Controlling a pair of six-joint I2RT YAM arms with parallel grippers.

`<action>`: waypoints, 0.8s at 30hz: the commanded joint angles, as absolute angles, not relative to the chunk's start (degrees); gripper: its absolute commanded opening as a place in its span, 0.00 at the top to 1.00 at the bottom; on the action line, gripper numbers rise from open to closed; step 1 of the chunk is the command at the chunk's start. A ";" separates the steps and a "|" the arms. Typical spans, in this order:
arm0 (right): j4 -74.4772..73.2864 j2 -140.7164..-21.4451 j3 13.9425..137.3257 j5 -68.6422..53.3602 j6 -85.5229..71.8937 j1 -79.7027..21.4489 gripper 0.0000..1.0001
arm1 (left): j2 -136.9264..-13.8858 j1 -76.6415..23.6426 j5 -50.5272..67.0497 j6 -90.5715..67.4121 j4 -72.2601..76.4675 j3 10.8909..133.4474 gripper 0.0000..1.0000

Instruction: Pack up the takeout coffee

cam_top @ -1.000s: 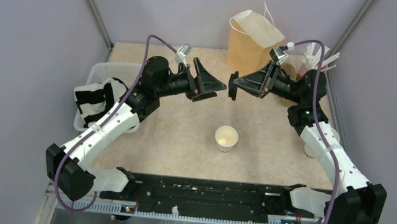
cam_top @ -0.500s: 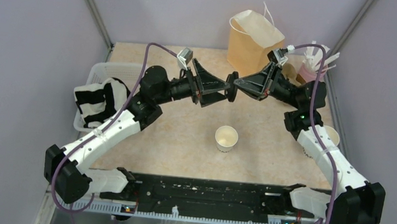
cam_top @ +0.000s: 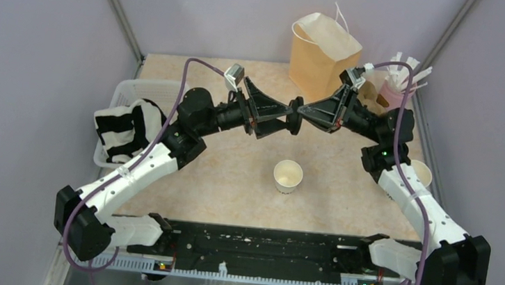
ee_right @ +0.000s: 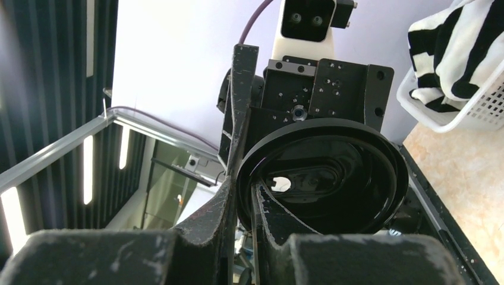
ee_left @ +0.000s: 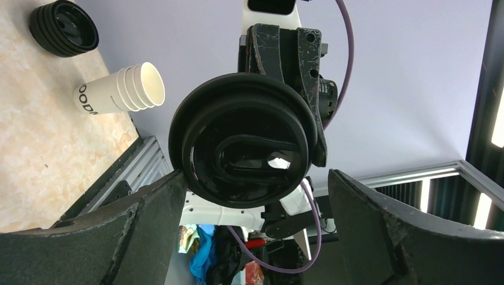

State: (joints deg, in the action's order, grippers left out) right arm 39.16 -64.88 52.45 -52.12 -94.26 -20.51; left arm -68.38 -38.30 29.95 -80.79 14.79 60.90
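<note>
both closer now — right gripper (cam_top: 301, 111) pinches black lid (ee_left: 246, 139), left gripper (cam_top: 286, 116) spread wide around it

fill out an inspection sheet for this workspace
surface: beige table, no spills seen
job's things: no capped cup seen; black lid held in the air; paper bag upright at the back
clutter: uncapped cup upright mid-table; basket with striped cloth; pink cup of straws; stacked cups; stacked lids
grippers: left gripper open, flanking the lid; right gripper shut on the lid's rim
cables: purple cable on each arm
surroundings: plain walls, metal frame posts
</note>
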 commanded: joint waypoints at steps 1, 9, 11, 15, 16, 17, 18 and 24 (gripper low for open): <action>39.23 -62.41 52.40 -52.55 -92.94 -21.27 0.90 | -66.73 -38.58 29.24 -80.96 18.76 60.49 0.06; 39.52 -62.23 51.61 -52.65 -92.87 -21.69 0.90 | -67.73 -38.59 29.82 -81.59 19.36 60.73 0.03; 39.61 -62.30 51.59 -52.48 -92.79 -21.86 0.90 | -68.07 -38.58 30.05 -81.70 19.29 60.94 0.05; 39.61 -62.64 51.93 -52.36 -92.81 -22.25 0.90 | -68.83 -38.67 30.15 -81.69 19.06 61.62 0.07; 39.58 -62.71 52.02 -52.38 -92.77 -22.27 0.90 | -69.04 -38.68 30.23 -81.49 18.73 61.92 0.07; 39.55 -62.81 52.11 -52.34 -92.65 -22.36 0.90 | -69.31 -38.67 30.30 -81.28 18.27 62.29 0.06; 39.55 -62.89 52.19 -52.30 -92.68 -22.48 0.91 | -69.57 -38.67 30.51 -81.03 17.94 62.57 0.06; 39.57 -63.31 52.53 -52.12 -92.58 -22.65 0.91 | -70.40 -38.67 30.69 -80.88 17.75 63.15 0.13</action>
